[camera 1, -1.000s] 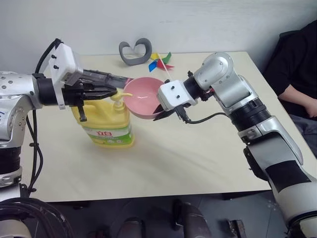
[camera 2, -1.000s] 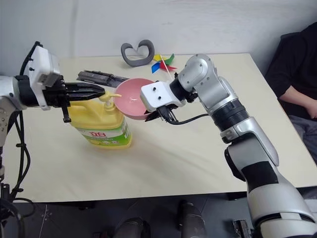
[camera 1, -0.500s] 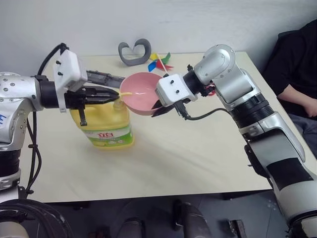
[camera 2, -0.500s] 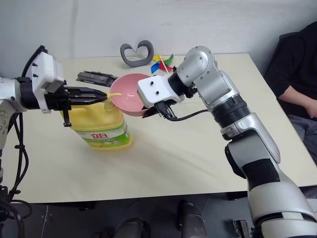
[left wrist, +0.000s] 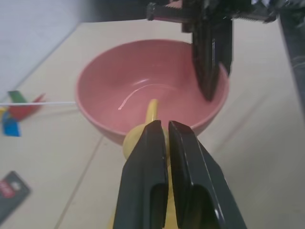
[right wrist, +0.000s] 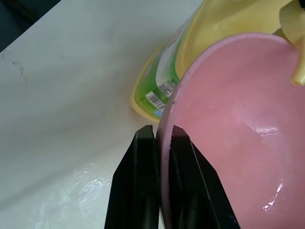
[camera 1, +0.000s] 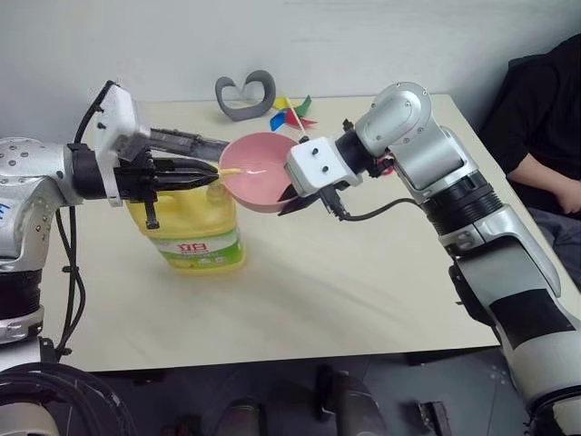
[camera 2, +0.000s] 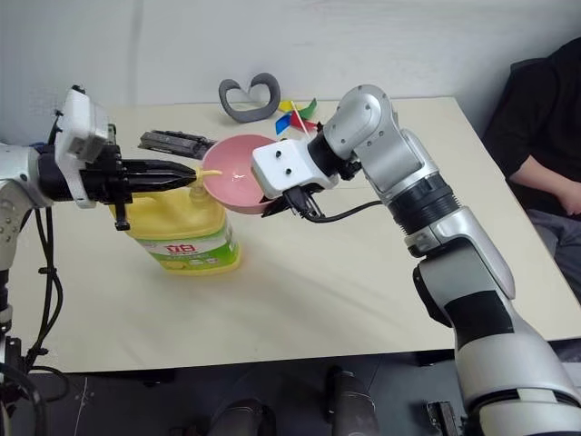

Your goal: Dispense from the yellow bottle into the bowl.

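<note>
The yellow bottle (camera 1: 192, 225) stands upright on the table at the left, its green-and-white label facing me. My left gripper (camera 1: 211, 171) is shut and lies level on top of the yellow pump head (left wrist: 139, 141). The pump's nozzle (left wrist: 152, 109) reaches over the rim into the bowl (camera 1: 263, 173). The pink bowl is held up off the table and tilted toward the bottle. My right gripper (right wrist: 160, 136) is shut on the bowl's rim, on the side away from the bottle. A thin glossy streak (left wrist: 126, 100) lies in the bowl's bottom.
Behind the bowl lie a grey heart-shaped piece (camera 1: 243, 94), a colourful pinwheel (camera 1: 292, 116) and a flat black object (camera 1: 186, 142). A person in dark clothes (camera 1: 545, 127) sits past the table's right edge. Bare tabletop (camera 1: 345, 282) spreads in front.
The bowl has stayed about where it was, and the nozzle still reaches over its rim. My left wrist has rolled while its shut fingers stayed on the pump head.
</note>
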`<state>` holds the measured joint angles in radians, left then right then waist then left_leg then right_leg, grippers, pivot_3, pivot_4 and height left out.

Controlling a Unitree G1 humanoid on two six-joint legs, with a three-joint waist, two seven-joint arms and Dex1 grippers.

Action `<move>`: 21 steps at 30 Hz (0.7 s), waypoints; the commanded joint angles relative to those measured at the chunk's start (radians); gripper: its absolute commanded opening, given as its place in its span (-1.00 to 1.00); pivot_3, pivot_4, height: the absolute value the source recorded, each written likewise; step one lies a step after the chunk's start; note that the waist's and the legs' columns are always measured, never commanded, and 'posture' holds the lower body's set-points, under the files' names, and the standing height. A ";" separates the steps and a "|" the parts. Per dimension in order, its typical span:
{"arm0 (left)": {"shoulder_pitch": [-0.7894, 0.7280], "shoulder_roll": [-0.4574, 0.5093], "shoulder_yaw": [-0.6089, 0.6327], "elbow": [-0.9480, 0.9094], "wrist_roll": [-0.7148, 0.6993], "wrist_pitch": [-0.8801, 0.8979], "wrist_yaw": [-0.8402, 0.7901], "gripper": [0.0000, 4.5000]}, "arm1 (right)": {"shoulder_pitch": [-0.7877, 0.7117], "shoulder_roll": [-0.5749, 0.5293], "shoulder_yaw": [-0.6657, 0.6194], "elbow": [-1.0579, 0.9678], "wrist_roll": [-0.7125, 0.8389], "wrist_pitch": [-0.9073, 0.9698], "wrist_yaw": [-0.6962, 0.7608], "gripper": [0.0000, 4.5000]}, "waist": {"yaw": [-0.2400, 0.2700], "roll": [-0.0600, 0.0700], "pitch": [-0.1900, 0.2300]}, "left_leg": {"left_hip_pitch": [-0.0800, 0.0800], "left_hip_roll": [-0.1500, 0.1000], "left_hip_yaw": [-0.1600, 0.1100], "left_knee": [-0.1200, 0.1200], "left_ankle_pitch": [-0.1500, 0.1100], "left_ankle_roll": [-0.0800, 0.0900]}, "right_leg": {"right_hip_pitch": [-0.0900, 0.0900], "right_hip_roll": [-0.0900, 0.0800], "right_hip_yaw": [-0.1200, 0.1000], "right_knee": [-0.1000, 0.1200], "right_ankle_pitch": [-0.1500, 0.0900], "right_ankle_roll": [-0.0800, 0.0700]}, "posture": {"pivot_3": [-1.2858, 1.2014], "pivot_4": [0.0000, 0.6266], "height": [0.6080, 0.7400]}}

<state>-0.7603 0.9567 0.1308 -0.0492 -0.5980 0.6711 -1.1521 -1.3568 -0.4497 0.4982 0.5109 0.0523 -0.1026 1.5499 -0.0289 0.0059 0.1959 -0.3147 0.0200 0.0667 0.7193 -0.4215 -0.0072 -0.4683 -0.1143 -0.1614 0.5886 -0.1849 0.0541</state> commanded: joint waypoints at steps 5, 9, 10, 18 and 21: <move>-0.060 0.008 0.088 0.013 -0.084 0.087 0.030 -0.89 | -0.029 -0.012 -0.020 -0.024 0.016 -0.014 0.064 -1.00 | -0.001 0.000 0.000 | -0.010 0.000 0.001 0.001 0.000 0.000 | -0.012 0.000 0.000 0.001 0.000 0.000 | 0.03 -0.52 1.00; -0.042 -0.002 0.061 0.014 -0.040 0.048 0.043 -0.89 | -0.029 -0.015 -0.012 -0.014 0.009 -0.025 0.064 -1.00 | -0.003 0.000 0.000 | -0.010 -0.001 0.002 0.001 0.000 0.000 | -0.012 0.000 0.001 0.001 0.000 0.000 | 0.03 -0.52 1.00; -0.034 -0.001 0.044 0.013 -0.019 0.032 0.047 -0.89 | -0.030 -0.016 -0.009 -0.014 0.010 -0.026 0.064 -1.00 | -0.003 0.000 0.000 | -0.010 -0.001 0.002 0.001 0.000 0.000 | -0.012 0.000 0.001 0.001 0.000 0.000 | 0.03 -0.52 1.00; 0.026 -0.028 -0.019 0.004 0.074 -0.046 0.075 -0.89 | -0.035 -0.018 -0.011 0.000 0.002 -0.035 0.064 -1.00 | -0.002 0.000 0.000 | -0.009 -0.001 0.002 0.002 0.000 0.000 | -0.011 0.000 0.002 0.002 0.000 0.000 | 0.03 -0.52 1.00; 0.047 -0.041 -0.016 -0.005 0.079 -0.064 0.087 -0.89 | -0.032 -0.022 -0.010 -0.007 0.005 -0.030 0.064 -1.00 | -0.001 0.000 0.000 | -0.008 -0.001 0.002 0.002 0.000 0.000 | -0.010 0.000 0.002 0.003 0.000 0.000 | 0.03 -0.52 1.00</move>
<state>-0.7387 0.9172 0.1400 -0.0503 -0.5549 0.6055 -1.0757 -1.3568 -0.4591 0.5025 0.5244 0.0462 -0.1284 1.5513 -0.0301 0.0056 0.1960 -0.3218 0.0195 0.0691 0.7210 -0.4214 -0.0075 -0.4780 -0.1143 -0.1593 0.5912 -0.1846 0.0538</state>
